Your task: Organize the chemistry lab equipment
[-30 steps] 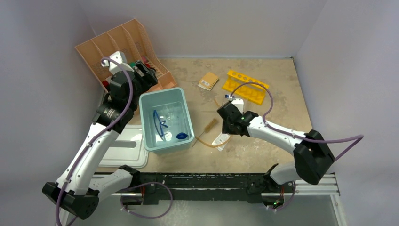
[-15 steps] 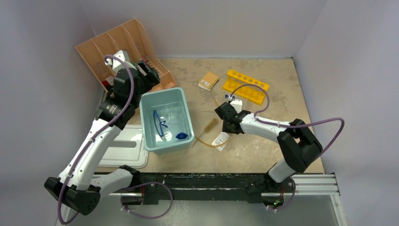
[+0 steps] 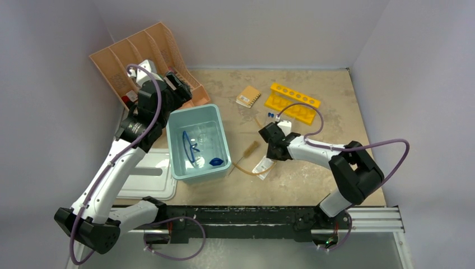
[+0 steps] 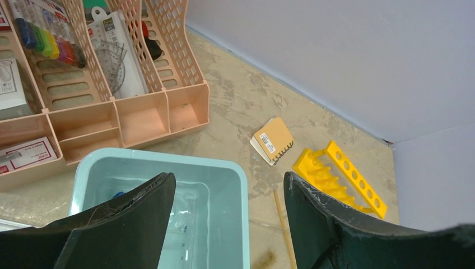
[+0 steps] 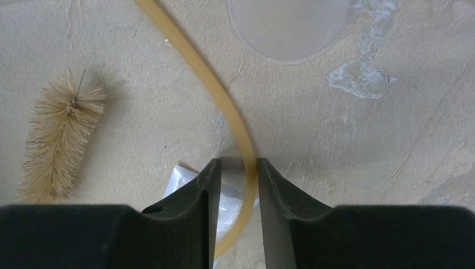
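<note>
The amber rubber tubing (image 5: 224,103) curves over the table and runs between the fingers of my right gripper (image 5: 239,165). The jaws straddle it, narrowly open, and the tube touches only the right finger. The wire-handled brush (image 5: 61,134) lies just left of it. From above, my right gripper (image 3: 269,147) is low at the tubing (image 3: 246,168). Blue-rimmed goggles (image 3: 189,147) and the clear cylinder's blue base (image 3: 215,162) lie in the teal tub (image 3: 197,110). Blue-capped test tubes (image 3: 271,115) lie near the rack. My left gripper (image 4: 228,178) is open and empty above the tub's far rim.
The peach organiser (image 3: 140,56) stands at the back left. A yellow tube rack (image 3: 292,102) and a small notebook (image 3: 248,96) lie at the back. A white lid (image 3: 148,179) lies left of the tub. A clear disc (image 5: 291,22) and a plastic packet (image 5: 179,182) lie by the tubing.
My right arm's elbow has swung in toward the table and the gripper has settled over the tubing. My left gripper has shifted slightly.
</note>
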Controlling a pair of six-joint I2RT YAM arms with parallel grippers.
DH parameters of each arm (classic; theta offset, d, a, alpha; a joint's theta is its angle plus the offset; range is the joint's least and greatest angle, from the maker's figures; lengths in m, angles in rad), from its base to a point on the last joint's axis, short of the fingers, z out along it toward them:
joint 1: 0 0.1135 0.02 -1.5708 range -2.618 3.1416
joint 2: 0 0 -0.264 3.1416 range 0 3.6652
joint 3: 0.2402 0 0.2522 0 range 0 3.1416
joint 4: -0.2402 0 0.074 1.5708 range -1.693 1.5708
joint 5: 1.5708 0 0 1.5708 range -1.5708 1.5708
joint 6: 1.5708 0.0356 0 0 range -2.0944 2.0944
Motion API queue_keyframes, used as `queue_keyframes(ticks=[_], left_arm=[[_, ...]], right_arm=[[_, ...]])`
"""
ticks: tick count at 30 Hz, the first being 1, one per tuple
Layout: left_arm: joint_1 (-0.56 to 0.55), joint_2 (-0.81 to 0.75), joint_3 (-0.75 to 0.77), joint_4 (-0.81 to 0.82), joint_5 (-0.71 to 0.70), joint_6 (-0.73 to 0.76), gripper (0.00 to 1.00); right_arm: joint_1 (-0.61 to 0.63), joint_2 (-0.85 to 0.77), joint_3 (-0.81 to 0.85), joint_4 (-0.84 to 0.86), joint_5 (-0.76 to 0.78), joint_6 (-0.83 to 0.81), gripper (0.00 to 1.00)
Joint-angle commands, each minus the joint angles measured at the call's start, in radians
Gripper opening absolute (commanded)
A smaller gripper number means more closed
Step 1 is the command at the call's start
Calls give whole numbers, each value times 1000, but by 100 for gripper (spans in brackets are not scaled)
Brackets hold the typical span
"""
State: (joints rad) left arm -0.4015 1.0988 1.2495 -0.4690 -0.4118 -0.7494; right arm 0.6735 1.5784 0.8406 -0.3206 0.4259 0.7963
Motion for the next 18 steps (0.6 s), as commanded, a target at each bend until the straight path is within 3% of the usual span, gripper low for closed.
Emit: queue_keyframes(ticks=[1,4,9,18], left_arm=[[4,-14,41,17,8,-15,70],[4,-20,35,16,8,-16,70],[4,-34,27,14,13,-16,70],[4,-62,-5,9,-8,5,70]], right_arm=[[-8,-22,-37,9,-34,12,32],[-9,-18,-46,9,-49,13,25],[-9,-54,-16,-43,-43,-18,2],[-15,-150,101,-274,-219,-208,0]])
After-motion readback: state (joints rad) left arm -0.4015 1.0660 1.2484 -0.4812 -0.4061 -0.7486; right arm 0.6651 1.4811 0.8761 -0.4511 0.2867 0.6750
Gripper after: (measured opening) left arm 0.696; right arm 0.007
